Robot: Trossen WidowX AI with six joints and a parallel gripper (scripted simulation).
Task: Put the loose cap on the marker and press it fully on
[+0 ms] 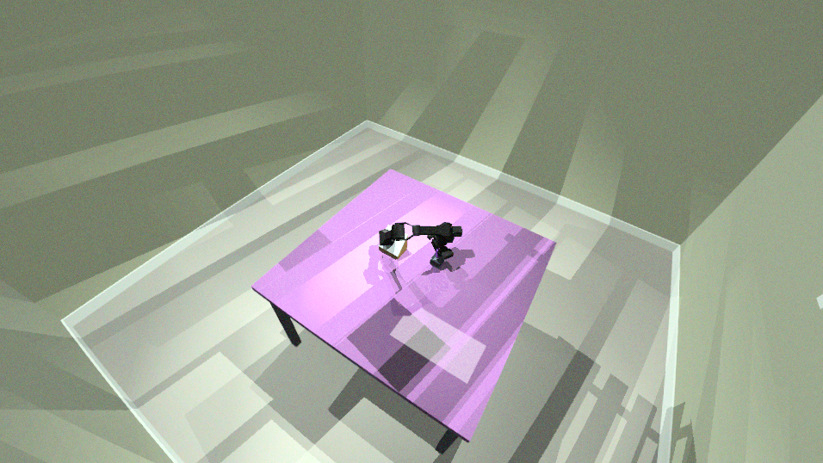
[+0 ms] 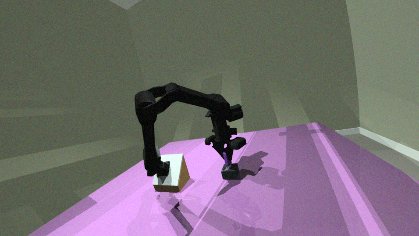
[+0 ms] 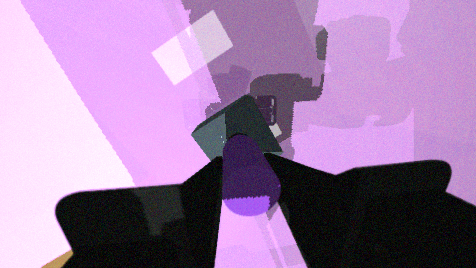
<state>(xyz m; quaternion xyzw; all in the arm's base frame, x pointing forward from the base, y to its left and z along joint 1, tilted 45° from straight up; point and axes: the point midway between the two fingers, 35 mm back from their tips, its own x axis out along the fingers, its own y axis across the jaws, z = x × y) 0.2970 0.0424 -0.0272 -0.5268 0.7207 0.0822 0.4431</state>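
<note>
My gripper [image 1: 440, 252] [image 2: 227, 161] [image 3: 243, 160] is shut on the purple cap [image 2: 225, 158] [image 3: 250, 177], which stands nearly upright between the fingertips. The dark teal holder block [image 1: 436, 262] [image 2: 230, 174] [image 3: 246, 116] sits on the table directly beneath the fingers. The cap's lower end is right over the block's top, within a small distance of it. The marker is hidden by the cap and the fingers, so how far the cap sits down on it cannot be told.
The arm's base stands on a wedge with a white top [image 2: 175, 164] and tan sides, at the left in the exterior view. The arm [image 2: 191, 98] arches from there over to the block. The purple-pink table [image 1: 328, 287] [image 2: 257, 202] carries moving-looking shadows and light patches.
</note>
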